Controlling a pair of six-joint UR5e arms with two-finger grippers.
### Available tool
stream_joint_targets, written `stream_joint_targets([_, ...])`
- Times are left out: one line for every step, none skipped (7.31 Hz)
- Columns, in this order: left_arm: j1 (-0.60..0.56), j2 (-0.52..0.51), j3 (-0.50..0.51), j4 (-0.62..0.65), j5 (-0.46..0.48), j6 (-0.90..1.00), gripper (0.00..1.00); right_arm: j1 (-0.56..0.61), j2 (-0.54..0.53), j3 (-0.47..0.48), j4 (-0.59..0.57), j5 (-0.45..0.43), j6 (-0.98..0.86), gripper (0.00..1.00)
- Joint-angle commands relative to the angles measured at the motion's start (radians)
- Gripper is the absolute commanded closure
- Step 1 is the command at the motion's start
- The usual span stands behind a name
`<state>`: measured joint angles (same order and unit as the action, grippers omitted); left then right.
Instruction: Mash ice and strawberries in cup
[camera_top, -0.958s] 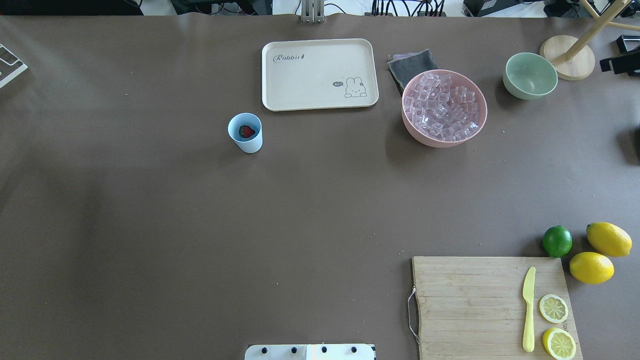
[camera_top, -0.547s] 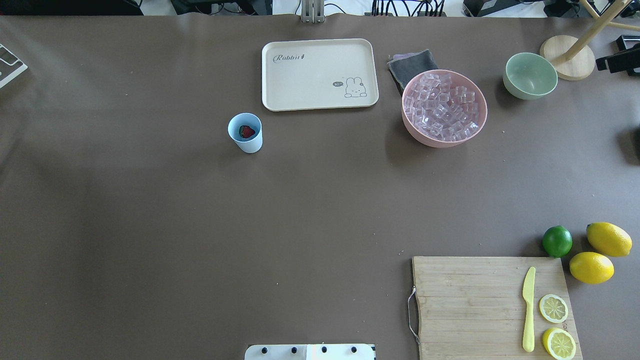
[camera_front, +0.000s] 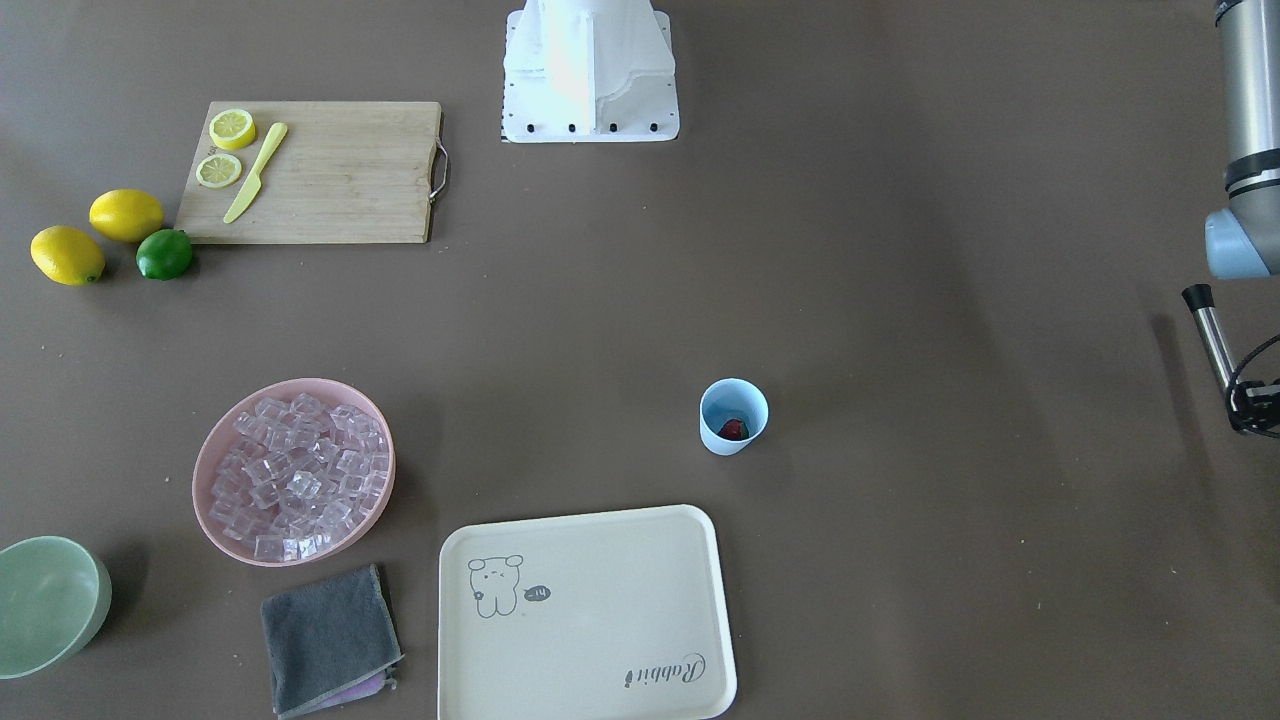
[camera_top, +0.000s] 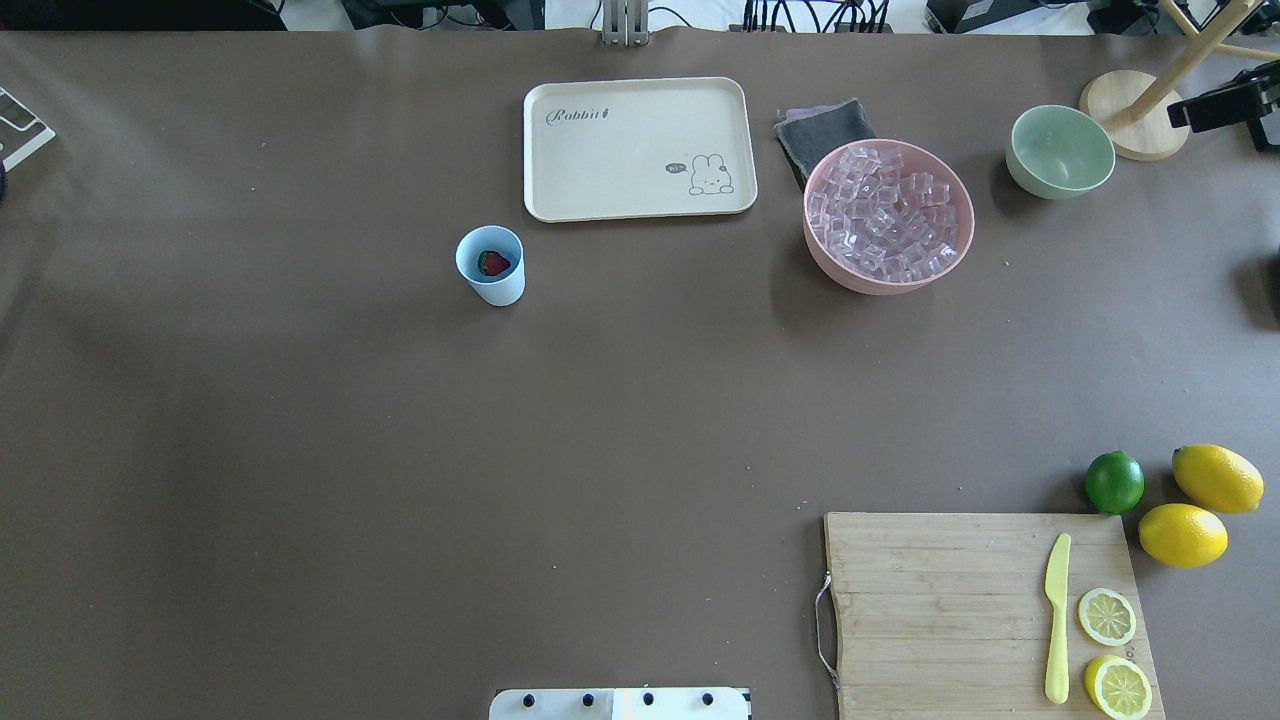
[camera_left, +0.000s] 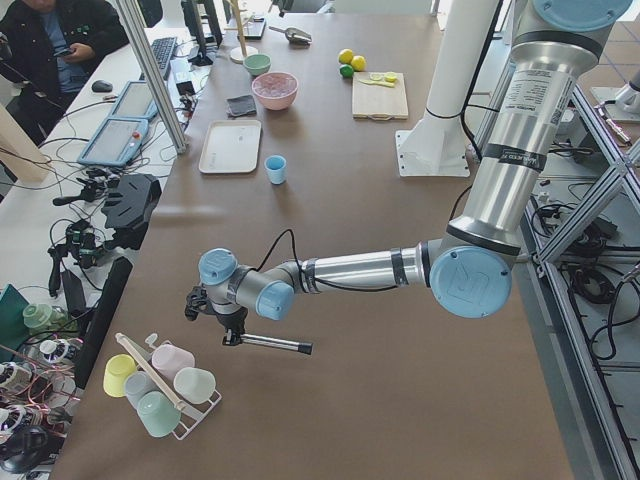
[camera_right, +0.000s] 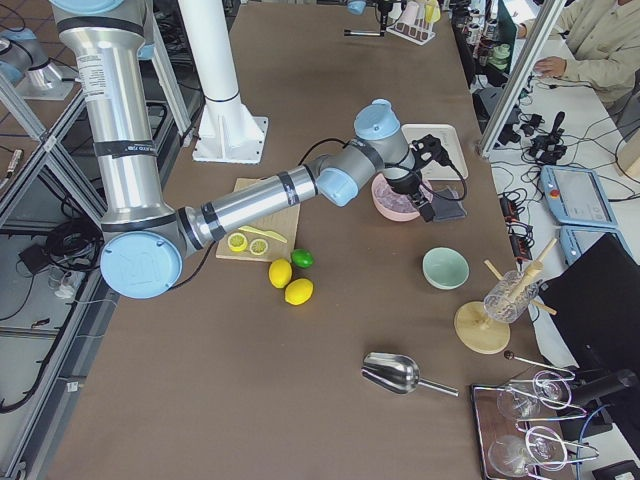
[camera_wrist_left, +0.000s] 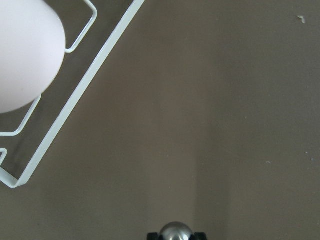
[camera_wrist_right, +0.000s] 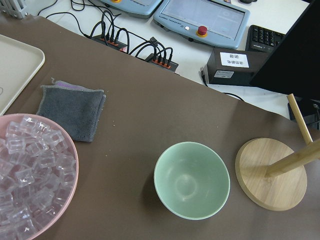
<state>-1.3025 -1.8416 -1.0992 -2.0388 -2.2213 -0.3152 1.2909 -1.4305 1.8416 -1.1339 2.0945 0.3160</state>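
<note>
The left claw (camera_left: 235, 335) is closed on a metal rod (camera_left: 275, 344), holding it level above the left end of the bench (camera_left: 350, 400), just beside a wire rack of cups (camera_left: 160, 388). The right claw (camera_top: 1222, 105) hangs over the far right corner, and I cannot tell whether it is open. The cup (camera_top: 497, 290) stands upright toward the far edge, left of the middle, with the strawberry (camera_top: 494, 263) inside. The ice (camera_top: 888, 212) fills a pink bowl (camera_top: 845, 275) farther right.
</note>
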Motion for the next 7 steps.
stream_joint_targets([0.015, -0.013, 0.024, 0.000, 0.000, 0.001, 0.98, -0.001, 0.002, -0.001, 0.000, -0.016, 0.003, 0.01])
stream_joint_targets([0.017, -0.011, 0.025, 0.000, 0.002, 0.002, 0.73, -0.001, 0.001, -0.001, 0.002, -0.025, 0.003, 0.01])
stream_joint_targets([0.017, -0.011, 0.021, -0.003, 0.002, 0.004, 0.14, -0.001, 0.002, -0.001, 0.002, -0.027, 0.003, 0.01])
stream_joint_targets([0.017, -0.002, -0.002, -0.004, 0.000, -0.002, 0.02, -0.001, 0.002, -0.001, 0.002, -0.027, 0.003, 0.01])
stream_joint_targets([0.008, -0.004, -0.011, -0.003, 0.000, -0.002, 0.02, -0.002, 0.004, -0.001, -0.001, -0.025, 0.002, 0.01])
stream_joint_targets([-0.001, -0.025, -0.013, 0.003, 0.002, -0.016, 0.02, -0.007, 0.004, -0.002, -0.006, -0.025, 0.002, 0.01])
stream_joint_targets([-0.020, -0.040, -0.033, 0.003, 0.000, -0.104, 0.02, -0.018, 0.011, -0.002, -0.010, -0.022, 0.002, 0.01])
